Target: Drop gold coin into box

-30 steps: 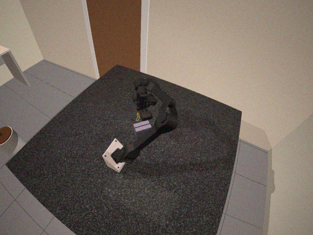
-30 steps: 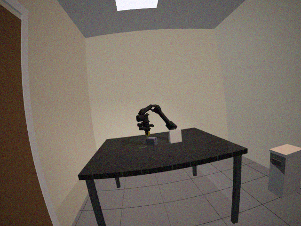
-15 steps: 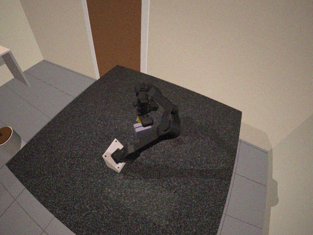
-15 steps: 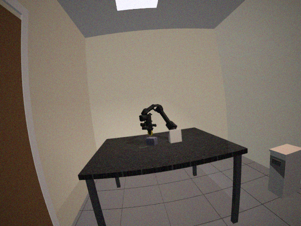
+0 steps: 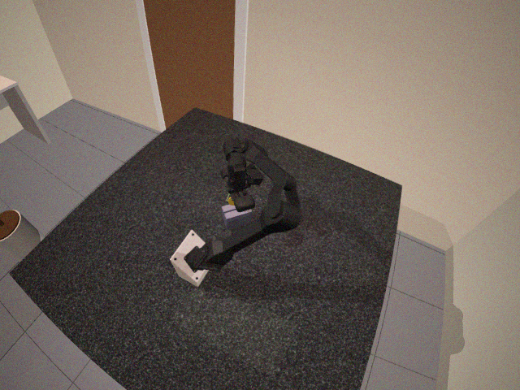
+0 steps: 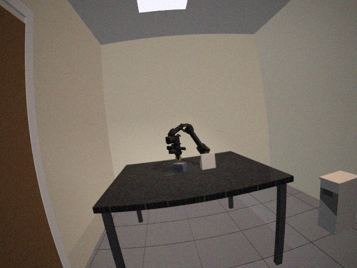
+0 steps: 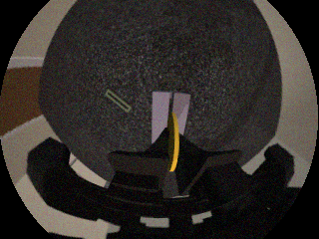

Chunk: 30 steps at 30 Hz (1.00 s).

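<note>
Coin point(image 7: 174, 142) stands on edge, pinched tight in the gripper point(image 7: 169, 159), right above the grey box point(image 7: 169, 115). It seems lined up with the slot. Green holder point(image 7: 118, 100) lies at 10 o'clock.

Dark speckled table point(image 6: 201, 184) on grey tiled floor point(image 6: 218, 228); brown door point(image 5: 191, 58) behind it; grey cabinet point(image 6: 337, 199) by the wall; ceiling light point(image 6: 162, 5) on; white side table point(image 5: 16, 102) off in a corner.

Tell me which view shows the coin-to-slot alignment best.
Wrist: the coin appears edge-on in the gripper, above the box, near its dark slot line. The exterior view shows only a yellow sliver above the box; the top view barely shows it behind the gripper.
</note>
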Motion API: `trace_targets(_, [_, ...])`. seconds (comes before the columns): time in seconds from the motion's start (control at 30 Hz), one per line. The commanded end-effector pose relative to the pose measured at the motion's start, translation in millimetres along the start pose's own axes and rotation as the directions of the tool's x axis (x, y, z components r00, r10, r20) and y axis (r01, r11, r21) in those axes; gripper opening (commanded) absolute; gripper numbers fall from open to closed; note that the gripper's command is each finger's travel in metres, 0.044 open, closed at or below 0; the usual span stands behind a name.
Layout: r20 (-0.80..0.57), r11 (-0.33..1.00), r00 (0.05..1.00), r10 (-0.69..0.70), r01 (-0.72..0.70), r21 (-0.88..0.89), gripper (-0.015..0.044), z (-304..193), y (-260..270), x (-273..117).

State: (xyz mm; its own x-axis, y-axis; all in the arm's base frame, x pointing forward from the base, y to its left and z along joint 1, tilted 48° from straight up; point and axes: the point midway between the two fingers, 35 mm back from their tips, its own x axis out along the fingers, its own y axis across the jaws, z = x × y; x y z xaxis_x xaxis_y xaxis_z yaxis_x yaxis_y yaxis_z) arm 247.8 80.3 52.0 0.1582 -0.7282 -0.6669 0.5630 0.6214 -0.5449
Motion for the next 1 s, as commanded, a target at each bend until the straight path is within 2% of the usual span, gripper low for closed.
trace_targets(0.0, [0.0, 1.0, 1.0, 0.001, -0.001, 0.007, 0.0, -0.4, -2.6, 0.3])
trace_targets(0.97, [0.0, 1.0, 1.0, 0.003, -0.003, 0.005, 0.0, -1.6, -4.0, 3.2])
